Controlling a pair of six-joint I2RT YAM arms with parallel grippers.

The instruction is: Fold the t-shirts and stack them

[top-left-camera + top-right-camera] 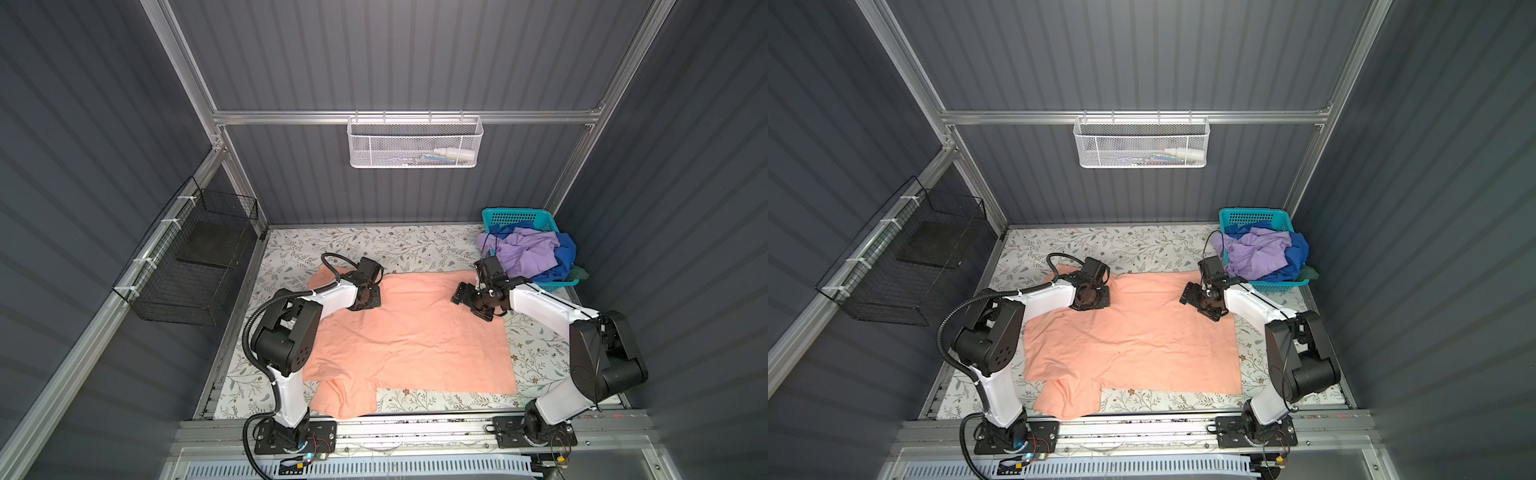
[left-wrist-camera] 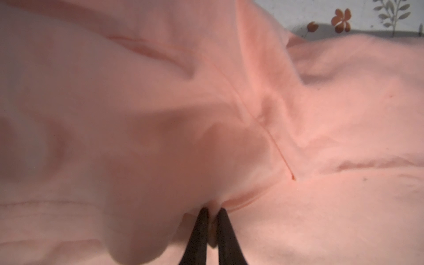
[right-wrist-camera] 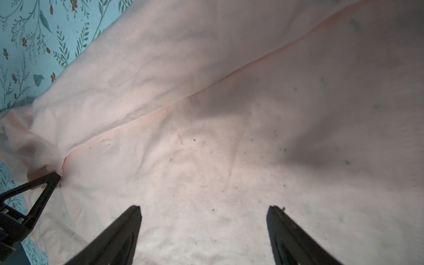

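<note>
Left claw [image 2: 212,210] fills the near edge of its wrist view: its two black fingers are pressed almost together, pinching a small ridge of the peach t-shirt [image 1: 409,332] beside a seam. Right claw [image 3: 204,207] hangs just above the same shirt with its fingers spread wide and nothing between them.

Location of work item: the peach t-shirt lies spread on the floral tabletop [image 1: 374,241], no print showing, between the two arms. Its near sleeve [image 1: 345,395] is rumpled and reaches the front edge of the tabletop. The lavender t-shirt [image 1: 525,253] and blue t-shirt [image 1: 565,249] are heaped in the teal basket [image 1: 515,216] at the far right corner, spilling over its rim, just beside the right arm.

Probable faults from this state:

1. Skewed fold. Only one claw has cloth. If the left arm lifts before the right claw closes, the shirt is likely to drag sideways and bunch.
2. Single-layer pinch. Whether the pinch takes both layers cannot be told. With one layer only, the lower one would stay down.
3. Snag. The right arm works close to the overhanging lavender cloth; a wide swing could hook it and tip the basket.
4. Trapped crease. The rumpled near sleeve, left unflattened, would be folded in.
</note>
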